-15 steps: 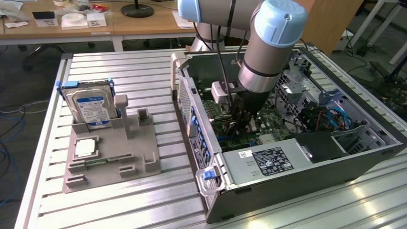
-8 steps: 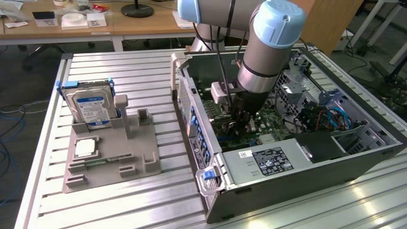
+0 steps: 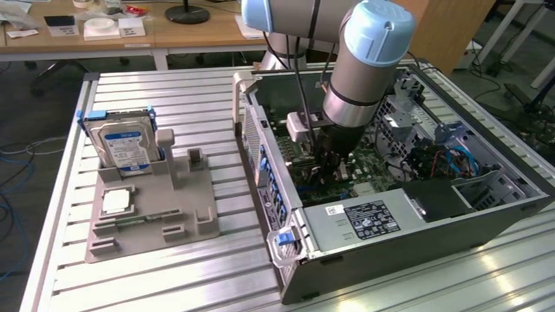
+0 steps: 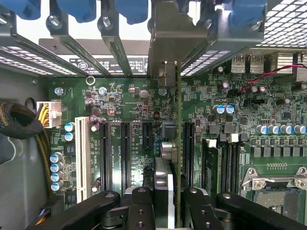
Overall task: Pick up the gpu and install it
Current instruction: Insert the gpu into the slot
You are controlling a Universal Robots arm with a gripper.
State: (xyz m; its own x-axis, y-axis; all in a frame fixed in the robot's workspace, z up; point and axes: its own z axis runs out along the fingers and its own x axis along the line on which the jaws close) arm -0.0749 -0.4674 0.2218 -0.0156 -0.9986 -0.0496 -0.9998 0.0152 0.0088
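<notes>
The gpu (image 4: 178,143) stands edge-on between the gripper (image 4: 169,201) fingers (image 4: 139,206), which are clamped on its near edge, and it hangs low over the green motherboard (image 4: 240,124) inside the open case (image 3: 485,214), in line with the black slots (image 4: 125,148), its metal bracket (image 4: 165,45) up against the case's rear slot bars. In the exterior view the arm (image 3: 360,71) reaches down into the case, while on the table (image 3: 156,279) at that view's left a grey fixture (image 3: 186,214) holds a hard drive (image 3: 126,149) upright, well apart from the case
</notes>
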